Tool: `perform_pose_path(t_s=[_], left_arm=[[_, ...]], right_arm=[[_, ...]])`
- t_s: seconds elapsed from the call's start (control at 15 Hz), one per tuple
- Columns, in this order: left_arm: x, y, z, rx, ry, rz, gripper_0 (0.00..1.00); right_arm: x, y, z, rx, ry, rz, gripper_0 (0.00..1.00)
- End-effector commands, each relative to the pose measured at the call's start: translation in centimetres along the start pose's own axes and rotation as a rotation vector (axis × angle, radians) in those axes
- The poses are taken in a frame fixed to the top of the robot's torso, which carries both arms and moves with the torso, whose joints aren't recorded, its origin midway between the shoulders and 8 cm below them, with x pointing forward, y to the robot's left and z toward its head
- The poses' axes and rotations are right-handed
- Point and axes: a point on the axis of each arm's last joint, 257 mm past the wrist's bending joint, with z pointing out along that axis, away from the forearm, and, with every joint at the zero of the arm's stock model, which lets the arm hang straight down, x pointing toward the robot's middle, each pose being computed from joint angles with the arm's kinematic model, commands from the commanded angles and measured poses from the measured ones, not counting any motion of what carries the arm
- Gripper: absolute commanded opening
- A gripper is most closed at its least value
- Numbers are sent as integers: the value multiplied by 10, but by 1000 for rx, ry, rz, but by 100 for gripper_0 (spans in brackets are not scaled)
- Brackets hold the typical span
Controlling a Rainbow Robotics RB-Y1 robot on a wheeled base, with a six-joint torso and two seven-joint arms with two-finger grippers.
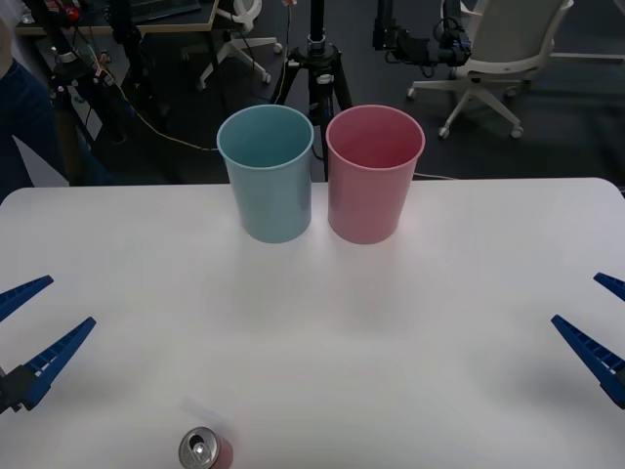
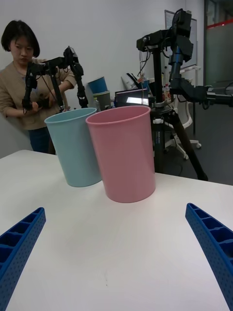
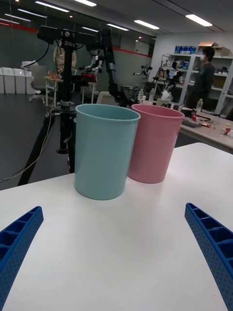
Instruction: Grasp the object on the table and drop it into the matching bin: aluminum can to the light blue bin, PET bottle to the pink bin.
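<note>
White and smooth, the bench (image 1: pixel 322 342) runs wide under both arms, with a dark floor, a black tripod and office chairs behind it. On its near edge stands the aluminum can (image 1: pixel 204 450), upright, silver top and pull tab facing up, a strip of reddish side showing; no writing on it can be read. It sits nearer the left tool (image 1: pixel 37 321) than the right tool (image 1: pixel 598 319), inward of the left tool and closer to the robot than its fingertips, touching neither. Both tools hover well above the bench's side edges, blue ribbed fingers spread wide apart, gripping nothing. Ahead of the two tools, well beyond the can, the light blue bin (image 1: pixel 267 174) and the pink bin (image 1: pixel 372 174) stand upright just beside each other at the far edge, the blue one on the left tool's side, the pink one on the right tool's side. Neither bin bears any label.
</note>
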Motion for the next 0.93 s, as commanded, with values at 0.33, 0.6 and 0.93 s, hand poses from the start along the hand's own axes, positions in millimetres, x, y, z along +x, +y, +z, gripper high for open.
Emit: perform_pose_path(t_s=[0.33, 0.6, 0.93], left_arm=[[-16, 14, 10, 6, -7, 60, 100], [-10, 10, 7, 13, 9, 64, 100], [-1, -4, -4, 54, 22, 43, 100]], right_arm=[[0, 0, 0, 0, 0, 0, 100], [0, 0, 0, 0, 0, 0, 100], [0, 0, 0, 0, 0, 0, 100]])
